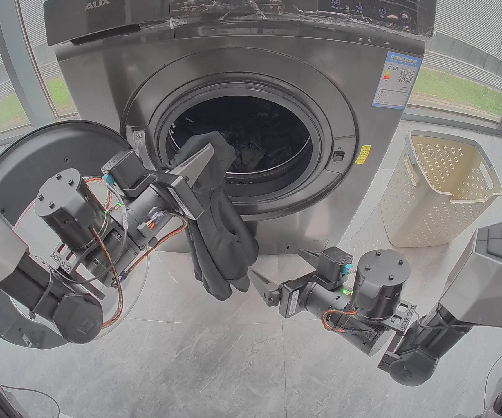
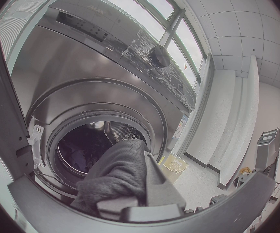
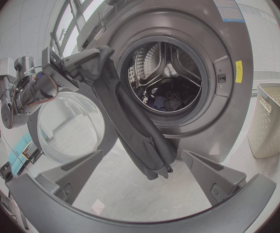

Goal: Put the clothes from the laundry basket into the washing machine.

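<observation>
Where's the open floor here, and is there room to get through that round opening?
Bare floor lies in front of the washing machine, between both arms, and between machine and laundry basket. The opening's right half is free; its left edge is crowded by the left gripper and hanging dark garment, beside the open door.

- We see the washer mouth (image 1: 262, 140) open, its right side unblocked.
- The garment (image 1: 222, 239) hanging from the left gripper (image 1: 204, 181) crosses the mouth's left rim.
- The door (image 1: 48, 152) stands swung out left.
- Bare floor (image 1: 204, 349) lies in front of the washer; the basket (image 1: 437, 193) stands well to the right.
</observation>
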`<state>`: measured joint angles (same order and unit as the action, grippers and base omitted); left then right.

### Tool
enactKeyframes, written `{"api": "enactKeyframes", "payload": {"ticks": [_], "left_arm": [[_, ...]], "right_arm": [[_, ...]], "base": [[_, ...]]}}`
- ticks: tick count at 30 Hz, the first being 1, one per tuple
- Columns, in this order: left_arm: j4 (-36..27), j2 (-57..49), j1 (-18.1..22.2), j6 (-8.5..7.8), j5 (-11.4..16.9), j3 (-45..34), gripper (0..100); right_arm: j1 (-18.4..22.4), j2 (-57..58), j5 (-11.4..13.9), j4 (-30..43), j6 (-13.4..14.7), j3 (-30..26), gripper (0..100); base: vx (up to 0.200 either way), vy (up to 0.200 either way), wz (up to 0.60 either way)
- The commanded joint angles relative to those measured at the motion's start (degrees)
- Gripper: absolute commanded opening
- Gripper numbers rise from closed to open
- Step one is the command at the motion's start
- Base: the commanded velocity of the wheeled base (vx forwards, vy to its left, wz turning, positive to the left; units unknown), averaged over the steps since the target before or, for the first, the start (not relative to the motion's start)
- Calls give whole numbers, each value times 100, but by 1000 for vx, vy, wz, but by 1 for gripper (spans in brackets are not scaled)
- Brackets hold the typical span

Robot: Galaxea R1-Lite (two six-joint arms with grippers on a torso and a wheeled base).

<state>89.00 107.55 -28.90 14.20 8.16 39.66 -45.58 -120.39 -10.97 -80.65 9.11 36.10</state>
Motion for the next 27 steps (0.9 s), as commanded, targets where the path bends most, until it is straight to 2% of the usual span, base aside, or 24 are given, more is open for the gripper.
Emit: {"api": "enactKeyframes", "payload": {"ticks": [1, 12, 17, 18, 23, 27], "left_arm": [[38, -14, -1, -5, 2, 7, 0], [38, -23, -1, -14, -16, 7, 0], [38, -49, -19, -14, -25, 25, 0], [29, -137, -36, -14, -25, 25, 0], [29, -164, -72, -14, -235, 200, 0], [29, -173, -89, -14, -244, 209, 0]], "right_arm": [[67, -186, -1, 6, 3, 20, 100], [-21, -459, 7, -12, 3, 38, 100], [-118, -916, 69, -152, 30, 345, 100], [-109, -1074, 148, -179, 39, 565, 100], [-65, -1408, 218, -179, 21, 1005, 100], [-12, -1707, 324, -188, 12, 1356, 100]], "base": [[0, 0, 0], [0, 0, 0], [0, 0, 0], [0, 0, 0], [0, 0, 0], [0, 0, 0]]}}
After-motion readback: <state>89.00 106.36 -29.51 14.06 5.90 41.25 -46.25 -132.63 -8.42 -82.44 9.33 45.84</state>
